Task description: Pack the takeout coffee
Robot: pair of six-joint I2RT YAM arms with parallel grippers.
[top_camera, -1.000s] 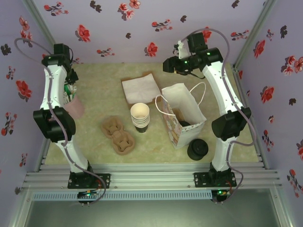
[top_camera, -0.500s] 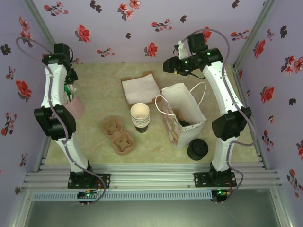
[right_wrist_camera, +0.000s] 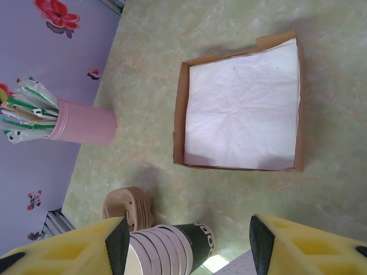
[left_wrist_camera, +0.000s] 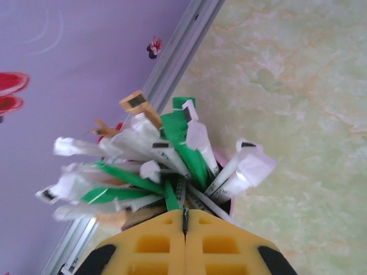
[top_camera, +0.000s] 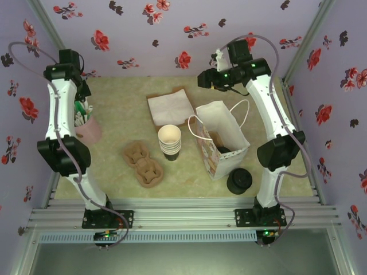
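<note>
Though left pincer point(left_wrist_camera: 184, 213) tight-closed among packets point(left_wrist_camera: 179, 137), right pincer point(right_wrist_camera: 188, 236) half-spread, empty: marbled green table point(top_camera: 126, 97), floral lilac walls point(top_camera: 137, 28).

Overhead plus two close wrist views

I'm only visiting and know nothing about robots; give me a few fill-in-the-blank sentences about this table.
The left gripper is ___ above the packets.
The packets stand in a ___ cup.
The napkins lie in a ___ tray.
The right gripper stands ___.
Missing words: shut, pink, brown, open.
</note>
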